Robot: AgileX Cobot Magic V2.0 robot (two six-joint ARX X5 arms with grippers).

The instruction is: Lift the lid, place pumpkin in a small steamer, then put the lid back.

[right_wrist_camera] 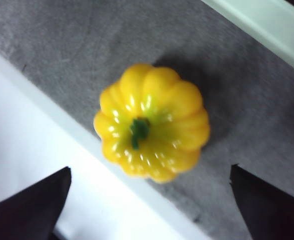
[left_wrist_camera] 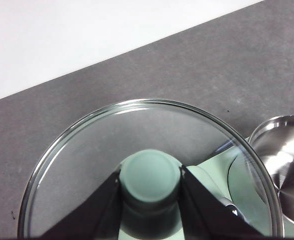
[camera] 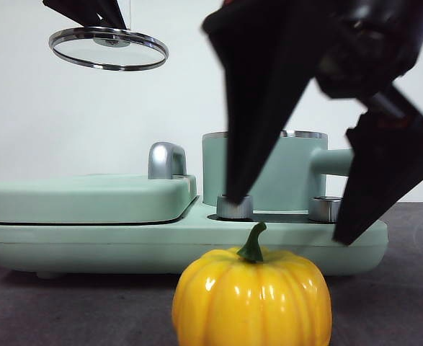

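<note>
Pumpkin (right_wrist_camera: 153, 122) on table below spread right gripper (right_wrist_camera: 149, 200), untouched

The lid (camera: 109, 47) hangs high and well aside, leaving the small steamer (camera: 279, 173) mouth uncovered; bare counter (right_wrist_camera: 267, 130) surrounds the pumpkin (right_wrist_camera: 153, 123), the right gripper (right_wrist_camera: 149, 200) spread wide above

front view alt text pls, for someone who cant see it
A glossy yellow pumpkin sits on the dark table in the foreground, with the right gripper open wide just above it. Behind stands the small steamer, uncovered, on a mint-green cooker base; at upper left the left gripper holds the lid aloft.
</note>
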